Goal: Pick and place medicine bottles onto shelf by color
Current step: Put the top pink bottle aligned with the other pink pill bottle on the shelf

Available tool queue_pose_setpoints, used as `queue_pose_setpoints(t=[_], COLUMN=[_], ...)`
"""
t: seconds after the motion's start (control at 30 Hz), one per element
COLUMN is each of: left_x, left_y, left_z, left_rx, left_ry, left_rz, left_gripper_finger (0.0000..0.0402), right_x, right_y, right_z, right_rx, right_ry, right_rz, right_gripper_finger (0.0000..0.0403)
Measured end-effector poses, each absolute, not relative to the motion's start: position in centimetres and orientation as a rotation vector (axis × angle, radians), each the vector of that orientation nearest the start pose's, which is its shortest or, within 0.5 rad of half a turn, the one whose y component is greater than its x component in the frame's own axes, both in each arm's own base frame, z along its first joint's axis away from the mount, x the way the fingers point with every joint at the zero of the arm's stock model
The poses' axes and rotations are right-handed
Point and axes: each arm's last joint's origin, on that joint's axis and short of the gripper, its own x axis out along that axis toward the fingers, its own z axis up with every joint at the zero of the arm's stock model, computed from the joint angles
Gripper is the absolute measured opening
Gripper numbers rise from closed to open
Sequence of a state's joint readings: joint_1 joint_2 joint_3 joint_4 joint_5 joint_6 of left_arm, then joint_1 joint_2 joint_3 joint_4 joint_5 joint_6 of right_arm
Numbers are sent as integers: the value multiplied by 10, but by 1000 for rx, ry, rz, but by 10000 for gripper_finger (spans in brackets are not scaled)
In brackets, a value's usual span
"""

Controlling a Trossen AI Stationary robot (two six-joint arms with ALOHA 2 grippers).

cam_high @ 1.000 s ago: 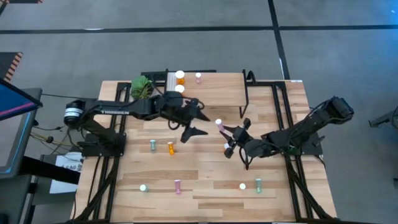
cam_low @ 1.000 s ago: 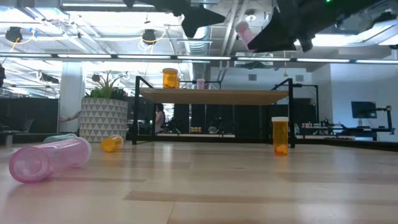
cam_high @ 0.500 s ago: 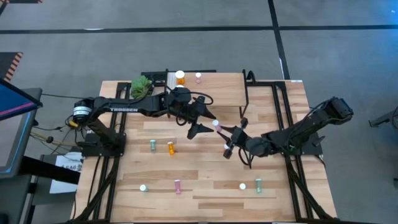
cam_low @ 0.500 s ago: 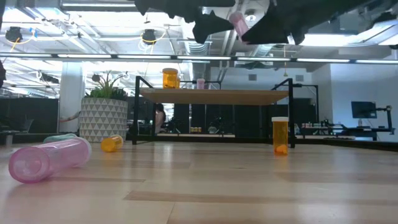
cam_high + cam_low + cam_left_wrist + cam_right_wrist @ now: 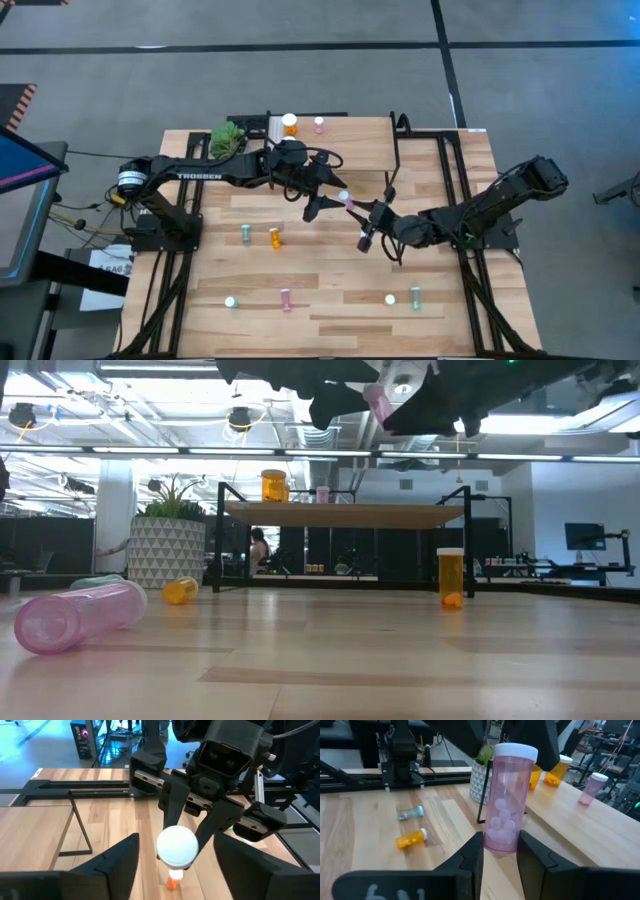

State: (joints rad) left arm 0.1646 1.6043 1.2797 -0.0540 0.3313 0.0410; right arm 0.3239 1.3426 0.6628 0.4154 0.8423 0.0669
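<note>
So you've got a handoff in mid-air over the middle of the light plank counter (image 5: 330,290). Your right gripper (image 5: 497,851) has its jaws clamped on the lower body of a small clear-pink medicine bottle with a white cap (image 5: 506,799), holding it up off the counter with the cap pointing toward your left arm. You can see the same pink bottle (image 5: 379,402) at the top of the low view, tucked between the two dark arms.

Your left gripper (image 5: 176,865) sits right at the cap end, jaws spread with one finger on each side of the white cap (image 5: 176,845). From the left wrist view the cap sits between the fingers with a gap on both sides, so they're open, not gripping.

The low light-wood shelf on thin black legs (image 5: 350,150) is at the far edge of the counter, just beyond your left gripper. It carries two larger orange bottles (image 5: 290,124) and a small pink bottle (image 5: 319,124), all upright near its white-strip end.

Still on the counter:
- a teal bottle (image 5: 246,233) and a small orange bottle (image 5: 275,237) lying side by side, near your left arm's side
- a teal bottle (image 5: 230,301) and a pink bottle (image 5: 286,299) along the near edge
- a white-capped bottle (image 5: 390,299) and a teal one (image 5: 416,296) near edge too, right side
- a tall orange bottle (image 5: 451,577) standing upright under the shelf's edge in the low view

A green potted plant (image 5: 228,139) sits next to the shelf.
</note>
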Motion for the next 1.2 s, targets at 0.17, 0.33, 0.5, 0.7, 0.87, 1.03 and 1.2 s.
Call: queue_pose_setpoints(t=[0.17, 0.33, 0.5, 0.7, 0.87, 1.03, 1.2], left_x=[365, 365, 364, 364, 364, 363, 360], left_y=[51, 51, 51, 51, 51, 55, 63], left_z=[311, 310, 309, 309, 308, 310, 324], left_rx=[-53, -56, -56, -57, -66, -79, -58], left_ry=[364, 376, 388, 389, 393, 405, 459], left_rz=[-172, -176, -177, -178, -177, -169, -114], left_gripper_finger=[185, 143, 115, 99, 99, 99, 99], right_x=[265, 266, 266, 266, 266, 266, 266], right_y=[66, 65, 65, 65, 65, 64, 63], right_z=[231, 231, 231, 231, 231, 231, 230], right_rx=[-81, -78, -76, -76, -77, -96, -110], right_ry=[206, 205, 203, 203, 204, 208, 216], right_rz=[-520, -522, -521, -521, -521, -523, -534], right_gripper_finger=[109, 109, 109, 109, 112, 142, 183])
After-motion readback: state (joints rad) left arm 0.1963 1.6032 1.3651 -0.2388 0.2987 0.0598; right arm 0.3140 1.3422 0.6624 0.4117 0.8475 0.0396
